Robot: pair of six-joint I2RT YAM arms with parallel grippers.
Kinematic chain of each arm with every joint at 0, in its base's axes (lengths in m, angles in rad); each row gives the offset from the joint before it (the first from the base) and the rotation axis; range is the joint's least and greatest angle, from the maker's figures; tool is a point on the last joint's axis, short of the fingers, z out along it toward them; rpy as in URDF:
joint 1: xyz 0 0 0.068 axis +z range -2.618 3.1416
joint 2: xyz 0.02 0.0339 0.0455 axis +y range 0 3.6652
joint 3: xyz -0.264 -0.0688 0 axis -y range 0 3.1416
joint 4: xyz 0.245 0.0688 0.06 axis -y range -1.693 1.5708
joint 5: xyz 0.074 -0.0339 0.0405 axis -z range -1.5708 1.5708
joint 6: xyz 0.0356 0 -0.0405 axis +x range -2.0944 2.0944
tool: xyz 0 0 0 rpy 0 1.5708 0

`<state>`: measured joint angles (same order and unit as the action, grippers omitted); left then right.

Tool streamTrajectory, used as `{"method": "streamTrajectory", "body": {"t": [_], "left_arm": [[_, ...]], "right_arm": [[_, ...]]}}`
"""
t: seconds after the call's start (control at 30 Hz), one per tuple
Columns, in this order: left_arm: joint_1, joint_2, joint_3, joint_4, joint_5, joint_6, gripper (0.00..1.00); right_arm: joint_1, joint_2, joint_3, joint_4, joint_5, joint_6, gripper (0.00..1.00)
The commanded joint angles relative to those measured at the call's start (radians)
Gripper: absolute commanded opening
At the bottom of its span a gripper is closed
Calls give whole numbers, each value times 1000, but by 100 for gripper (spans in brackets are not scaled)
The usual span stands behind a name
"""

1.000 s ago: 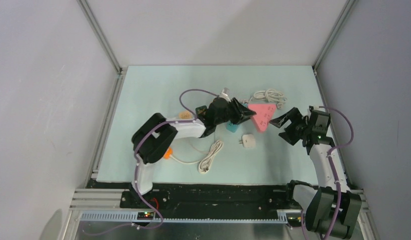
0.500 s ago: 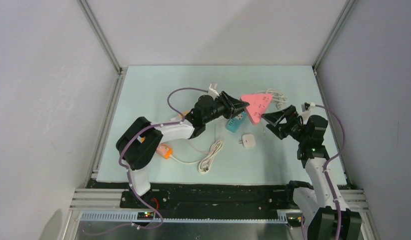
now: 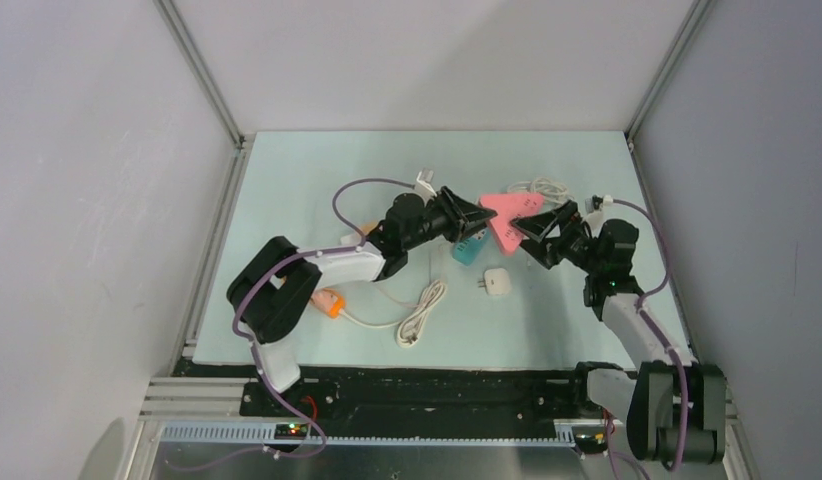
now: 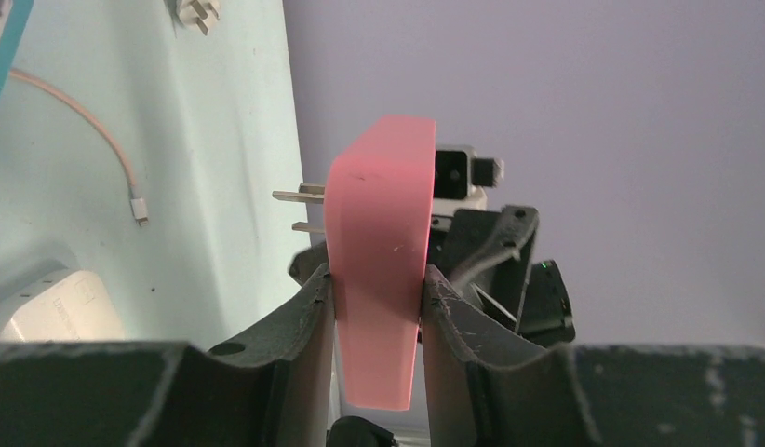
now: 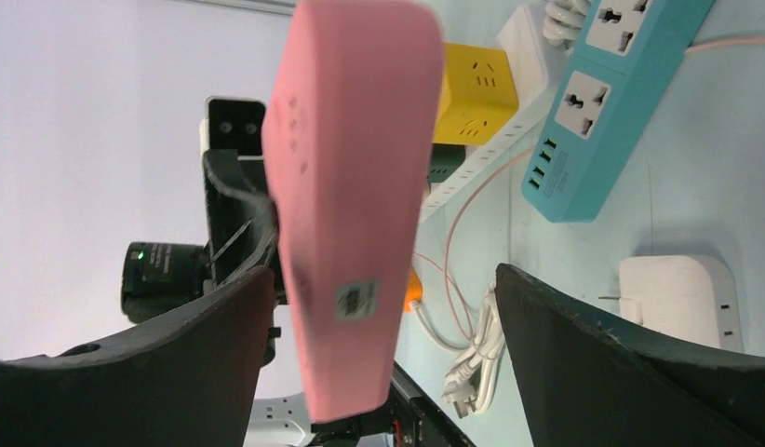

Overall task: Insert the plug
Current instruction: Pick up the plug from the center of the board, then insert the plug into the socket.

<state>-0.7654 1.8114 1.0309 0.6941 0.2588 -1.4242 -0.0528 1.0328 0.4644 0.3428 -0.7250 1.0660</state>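
One bench (image 3: 307, 180): a second ago the pink plug block (image 3: 507, 210) was already held above it; now the block hangs farther clear of the surface.
Left pincer (image 3: 479, 216): pinching the block by its two broad faces, the block standing straight out ahead of the fingertips. It has lifted the block and carried it slightly away from the other arm.
Right pincer (image 3: 527, 235): spread wide, swung in from just beside the block. The block now stands between its fingers, closer to one and apart from the other.
Meaning: likely a mid-air handover or regrip; insertion not yet begun.
Blue power strip (image 5: 602, 102): beyond the right pincer; only the right wrist view shows its free sockets.
Prongs (image 4: 300, 196): three flat blades jutting sideways from the block above the left pincer's fingertips, seen only in the left wrist view.
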Motion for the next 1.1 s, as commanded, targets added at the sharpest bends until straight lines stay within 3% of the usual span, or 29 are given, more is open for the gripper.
{"method": "streamTrajectory", "body": {"t": [0.0, 0.13, 0.27, 0.33, 0.4, 0.43, 0.47, 0.5, 0.57, 0.8, 1.07], "left_arm": [[2, -79, -16, 86, 34, -22, 0], [2, -58, -23, 103, 48, -31, 0], [3, -23, -31, 144, 50, -39, 1], [4, -17, -44, 155, 31, -16, 13], [6, -11, -50, 158, 15, 12, 32], [6, -6, -57, 159, 1, 19, 53], [7, -5, -62, 159, -6, 29, 64], [10, -2, -77, 159, -25, 36, 87], [19, -2, -110, 159, -59, 62, 98], [68, -35, -240, 157, -126, 118, 100], [78, -54, -206, 122, -134, 271, 100]], "right_arm": [[20, 85, 49, 195, -36, 37, 90], [30, 148, 52, 259, -39, 74, 70], [37, 209, 53, 303, -47, 88, 40], [37, 258, 53, 331, -64, 96, 12], [39, 297, 51, 378, -84, 118, 0], [41, 309, 51, 418, -89, 138, 0], [42, 330, 51, 437, -96, 149, 0], [40, 340, 52, 472, -98, 170, 0], [29, 369, 52, 519, -101, 196, 0], [-20, 529, 83, 576, -170, 232, 0], [-39, 654, 90, 531, -168, 128, 0]]}}
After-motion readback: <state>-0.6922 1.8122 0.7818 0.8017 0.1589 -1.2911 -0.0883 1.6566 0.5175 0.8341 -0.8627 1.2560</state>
